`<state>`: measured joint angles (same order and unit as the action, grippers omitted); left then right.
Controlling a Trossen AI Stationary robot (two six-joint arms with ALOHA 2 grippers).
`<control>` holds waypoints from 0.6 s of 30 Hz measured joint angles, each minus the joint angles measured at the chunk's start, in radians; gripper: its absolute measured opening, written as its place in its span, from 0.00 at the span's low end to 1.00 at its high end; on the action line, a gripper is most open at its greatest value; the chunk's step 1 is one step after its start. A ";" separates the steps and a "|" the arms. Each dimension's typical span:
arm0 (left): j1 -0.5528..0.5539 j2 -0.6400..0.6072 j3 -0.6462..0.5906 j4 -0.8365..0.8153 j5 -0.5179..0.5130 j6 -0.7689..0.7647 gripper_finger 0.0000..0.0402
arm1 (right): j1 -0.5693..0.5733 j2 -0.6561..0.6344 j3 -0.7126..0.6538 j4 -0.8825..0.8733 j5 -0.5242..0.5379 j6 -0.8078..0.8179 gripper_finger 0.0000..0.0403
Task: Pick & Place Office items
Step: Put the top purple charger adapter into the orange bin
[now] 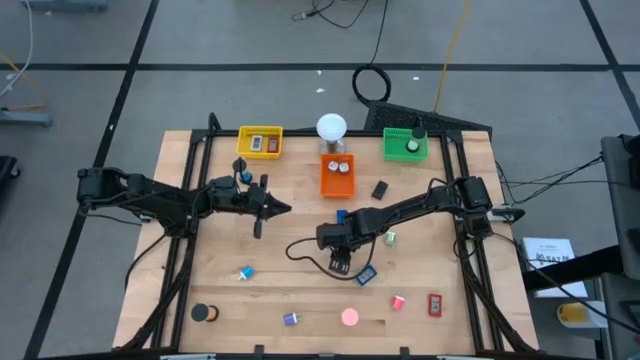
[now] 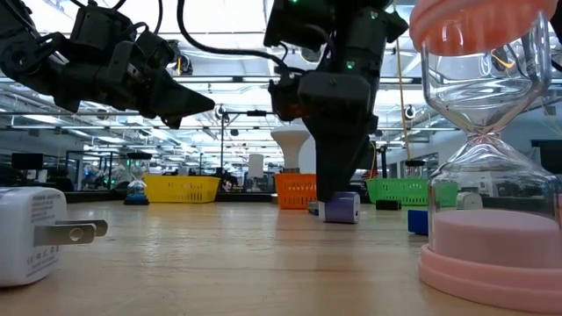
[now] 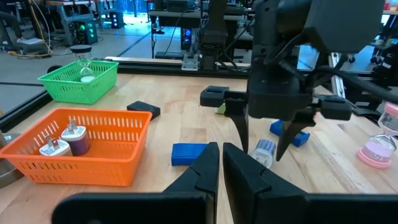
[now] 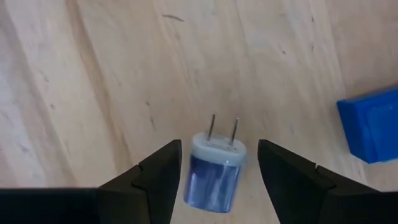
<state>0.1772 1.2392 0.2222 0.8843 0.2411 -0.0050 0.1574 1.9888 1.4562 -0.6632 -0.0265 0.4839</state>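
My right gripper (image 4: pixel 217 174) is open and points down at the table's middle. Its fingers stand on either side of a small blue-purple plug charger (image 4: pixel 214 174) without touching it. The charger lies on its side on the wood, prongs toward the left; it also shows in the low view as the charger (image 2: pixel 341 208) and in the left wrist view as the charger (image 3: pixel 263 151). A blue block (image 4: pixel 372 123) lies just beside it. My left gripper (image 1: pixel 262 210) is shut, raised above the table left of the orange tray (image 1: pixel 338 178), and holds nothing.
A yellow tray (image 1: pixel 260 141), a white globe lamp (image 1: pixel 331 127) and a green tray (image 1: pixel 405 146) stand along the far edge. A black block (image 1: pixel 380 189), a blue block (image 1: pixel 342 215) and small pieces near the front edge, such as a black roll (image 1: pixel 203 313) and a pink hourglass (image 1: pixel 349 317), lie scattered.
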 joint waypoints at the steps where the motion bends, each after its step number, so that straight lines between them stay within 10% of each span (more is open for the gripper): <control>1: 0.000 0.000 0.000 0.000 0.000 0.000 0.06 | 0.000 0.000 -0.006 0.010 0.000 -0.001 0.50; 18: 0.000 0.000 0.000 0.000 0.000 0.000 0.06 | 0.000 0.000 -0.043 0.064 0.000 -0.039 0.34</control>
<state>0.1772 1.2392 0.2222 0.8841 0.2413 -0.0050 0.1574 1.9888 1.4132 -0.5993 -0.0266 0.4446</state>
